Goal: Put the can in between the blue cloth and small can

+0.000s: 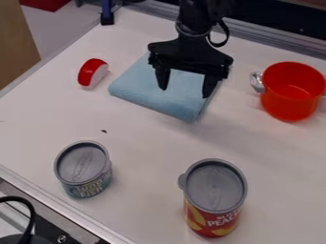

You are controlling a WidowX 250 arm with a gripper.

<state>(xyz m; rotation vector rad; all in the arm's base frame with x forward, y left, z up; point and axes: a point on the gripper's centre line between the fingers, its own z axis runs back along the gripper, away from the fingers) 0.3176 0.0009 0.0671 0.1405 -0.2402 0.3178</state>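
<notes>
My gripper (184, 91) hangs over the blue cloth (143, 90) at the upper middle, its two fingers spread apart with nothing between them. The cloth lies folded flat, partly covered by the gripper. At the lower left stands the small can (83, 169), upright, with a grey lid and a blue-green label. A taller can (213, 198) with a grey lid and a red and yellow label stands upright at the lower right, apart from the small can and the cloth.
An orange-red pot (291, 90) with metal handles stands at the right. A red and white object (93, 73) lies left of the cloth. The table's metal edge (60, 206) runs along the lower left, with a black cable beyond it.
</notes>
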